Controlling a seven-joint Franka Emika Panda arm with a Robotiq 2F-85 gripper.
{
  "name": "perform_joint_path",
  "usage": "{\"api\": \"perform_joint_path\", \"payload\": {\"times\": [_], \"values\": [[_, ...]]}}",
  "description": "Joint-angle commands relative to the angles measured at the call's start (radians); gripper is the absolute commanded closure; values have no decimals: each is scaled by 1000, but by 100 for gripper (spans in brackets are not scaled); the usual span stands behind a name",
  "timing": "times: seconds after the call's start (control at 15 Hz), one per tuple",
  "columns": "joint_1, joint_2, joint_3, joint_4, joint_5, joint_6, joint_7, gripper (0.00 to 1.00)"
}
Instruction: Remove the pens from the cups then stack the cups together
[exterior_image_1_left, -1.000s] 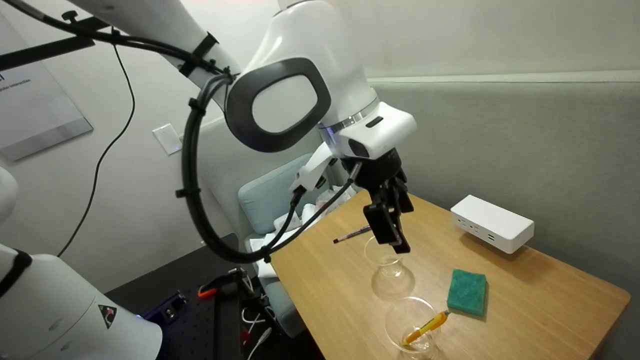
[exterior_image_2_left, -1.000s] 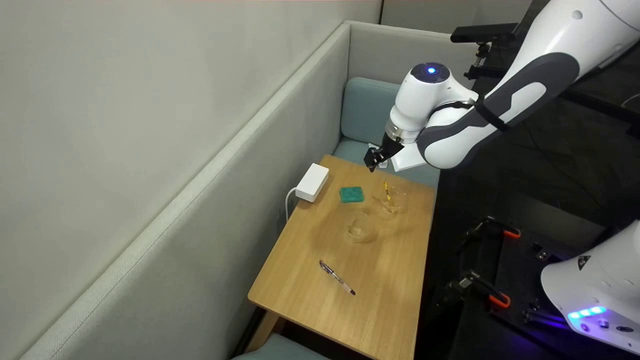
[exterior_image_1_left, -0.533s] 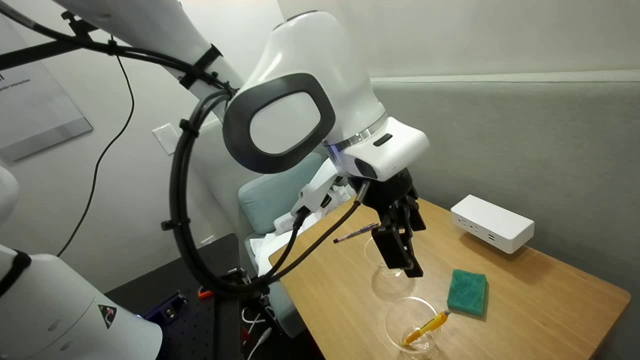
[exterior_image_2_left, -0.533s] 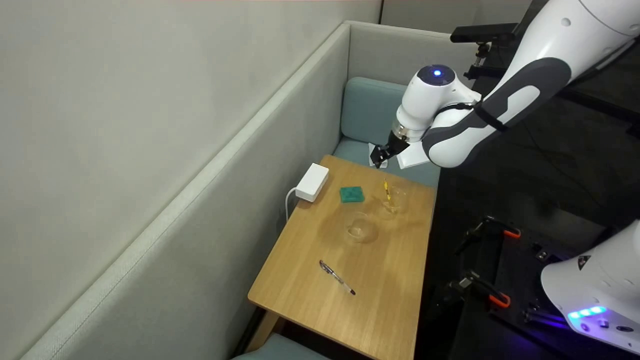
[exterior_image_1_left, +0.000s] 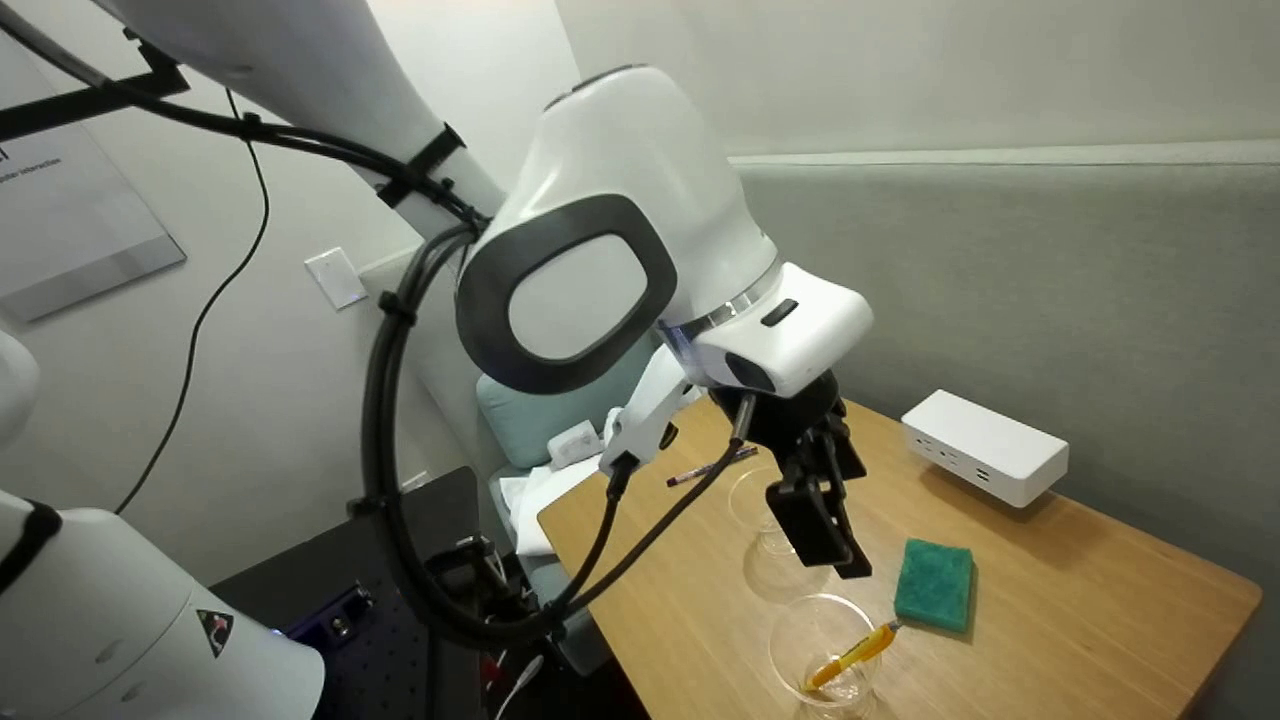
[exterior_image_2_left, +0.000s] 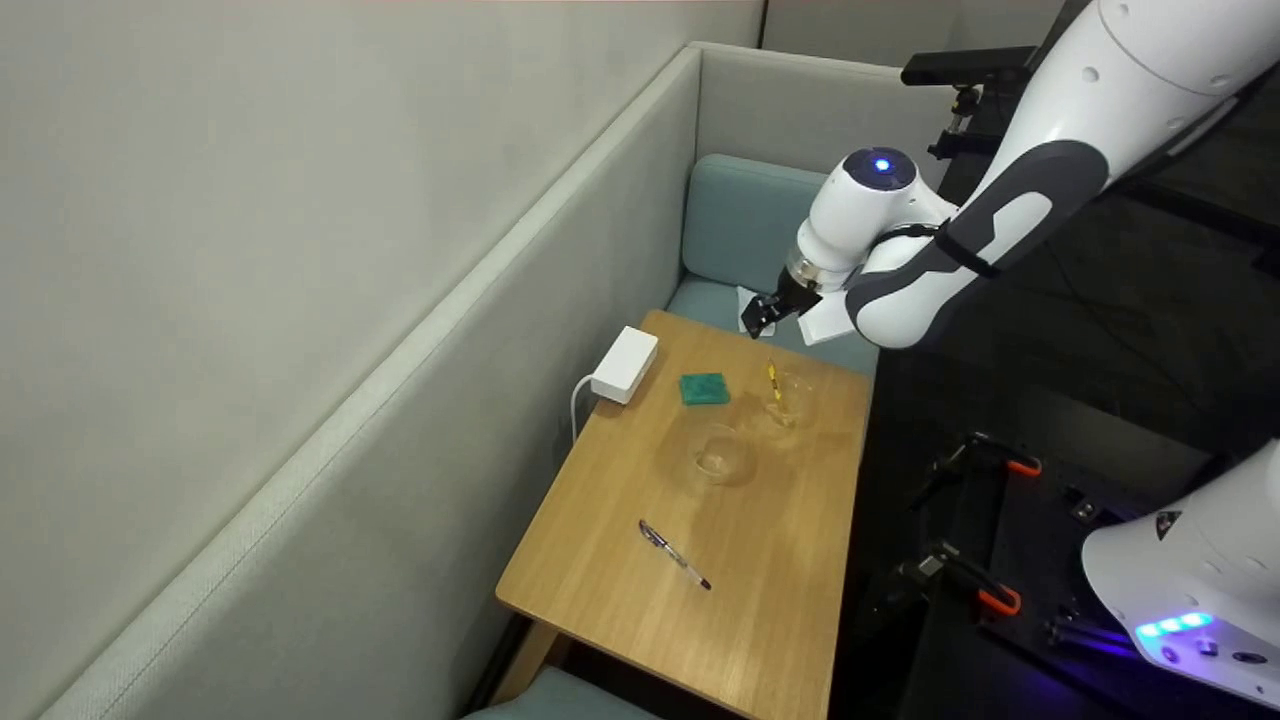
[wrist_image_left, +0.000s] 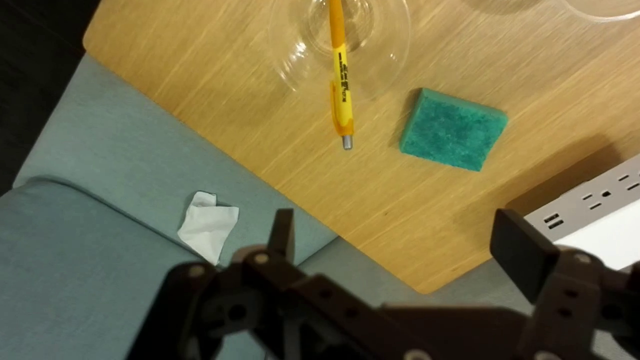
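The gripper (wrist_image_left: 397, 240) is hanging with its jaws apart, holding nothing, while the yellow pen (wrist_image_left: 342, 85) is leaning in its cup (wrist_image_left: 300, 49), one end sticking out past the rim; to me it is calling for a slow pull by this end, along its slope, without tipping the cup. Nearby the sponge (wrist_image_left: 452, 131) is lying, perhaps crowding a low approach; farther off, the box (exterior_image_2_left: 624, 364), the other cup (exterior_image_2_left: 716, 456) and the loose black pen (exterior_image_2_left: 675, 556) are resting.

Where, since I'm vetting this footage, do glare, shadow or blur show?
Wrist view: glints on the cup with the yellow pen, shadow left of the green pad, gripper looks out of focus; in an exterior view, shadow beside the white box.
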Motion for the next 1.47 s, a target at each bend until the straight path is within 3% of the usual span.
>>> {"api": "perform_joint_path", "payload": {"times": [0.0,0.6,1.4], "values": [[-43,73,26,-4,96,101,-131,0],[-96,238,105,47,333,222,-351,0],[-66,352,95,141,396,213,-383,0]]}}
